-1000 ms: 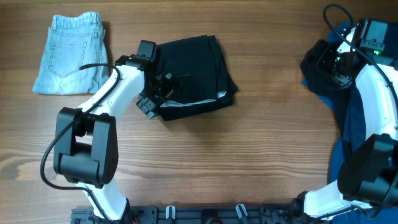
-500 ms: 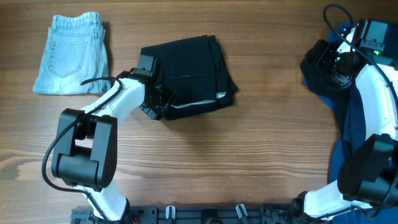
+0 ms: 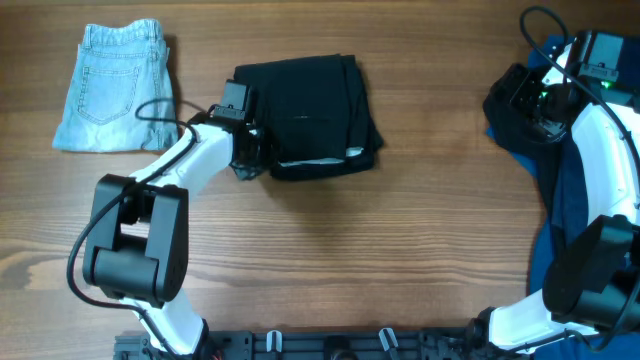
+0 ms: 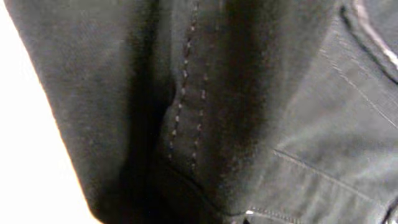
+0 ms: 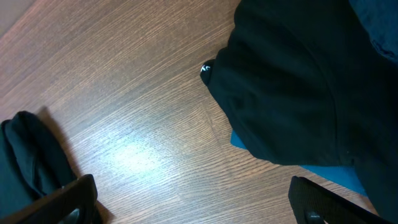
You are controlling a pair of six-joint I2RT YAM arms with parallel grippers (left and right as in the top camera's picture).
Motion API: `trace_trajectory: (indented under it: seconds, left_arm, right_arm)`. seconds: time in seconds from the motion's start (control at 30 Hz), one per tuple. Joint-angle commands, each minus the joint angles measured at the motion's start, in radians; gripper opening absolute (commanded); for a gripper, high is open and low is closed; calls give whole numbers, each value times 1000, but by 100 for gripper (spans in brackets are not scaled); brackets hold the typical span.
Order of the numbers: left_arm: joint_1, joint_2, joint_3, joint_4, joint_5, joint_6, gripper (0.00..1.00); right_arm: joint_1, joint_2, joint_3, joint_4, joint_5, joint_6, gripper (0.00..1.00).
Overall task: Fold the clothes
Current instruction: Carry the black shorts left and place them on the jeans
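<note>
Clothes lie in three spots on the wooden table (image 3: pixel 400 250), seen from overhead. At 10 o'clock sits a pair of light-blue jeans (image 3: pixel 113 88), folded into a neat rectangle with a back pocket facing up. Just to its 4 o'clock the white left arm (image 3: pixel 190 160) reaches up from the near edge, a black cable looping off it beside the jeans.

The left gripper (image 3: pixel 248 152) presses against the 9 o'clock edge of the black garment (image 3: pixel 310 115), a folded bundle lying near 12 o'clock of the table's middle, a pale strip showing along its near edge. The left wrist view is filled with that black fabric and a double row of stitching; no fingers show, but this gripper is clenched.

Bare wood runs on to 3 o'clock, where a dark garment (image 5: pixel 292 93) lies heaped on a blue cloth (image 3: pixel 565 200) at the table's edge. The right gripper (image 5: pixel 193 198) hangs over this heap's 9 o'clock edge, its fingers (image 5: pixel 71 196) spread wide, grasping nothing.
</note>
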Motion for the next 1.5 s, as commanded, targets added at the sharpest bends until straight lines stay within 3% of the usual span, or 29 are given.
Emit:
trace_trajectory:
  seconds: [0.0,0.17,0.4,0.53,0.73,0.83,1.1,1.47]
  left_arm:
    - [1,-58,125,-4,-148,255,4]
    - [2,-103,232,-12,-357,445,4]
    - [8,-112,256,78,-782,700,4]
    - [45,-118,256,153,-833,785,4]
    - [143,-122,256,205,-857,819,4]
    - [194,-133,256,215,-856,809,4]
    - [301,-188,256,227,-837,615,4]
    - [528,-185,255,182,-628,392,4]
  right_arm:
    - [2,3,5,2,13,-6,100]
    - [2,3,5,2,13,-6,100]
    - [2,3,5,2,13,-6,100]
    - [2,3,5,2,13,-6,100]
    - [2,3,5,2,13,-6,100]
    - [2,3,5,2,13,-6,100]
    - [2,3,5,2,13,-6,100]
    - [2,3,5,2,13,-6,100]
